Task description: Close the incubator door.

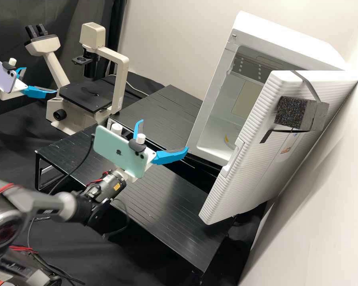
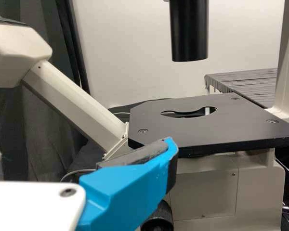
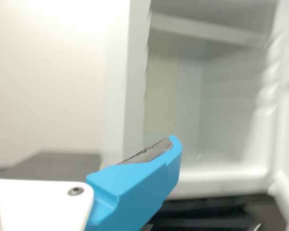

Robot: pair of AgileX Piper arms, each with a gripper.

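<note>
The black-draped bench (image 1: 10,139) carries a microscope (image 1: 119,79) and slatted black stands (image 1: 163,202).

The right claw (image 1: 163,136) faces the open white incubator (image 3: 136,86).

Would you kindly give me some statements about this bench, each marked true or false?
1. The incubator door stands open. True.
2. The right gripper is closed on the door. False: the right gripper has its fingers open and is short of the door.
3. A dark foam block is strapped to the door. True.
4. The left gripper is beside the microscope. True.
5. The microscope stands inside the incubator. False: it is outside the incubator.
</note>
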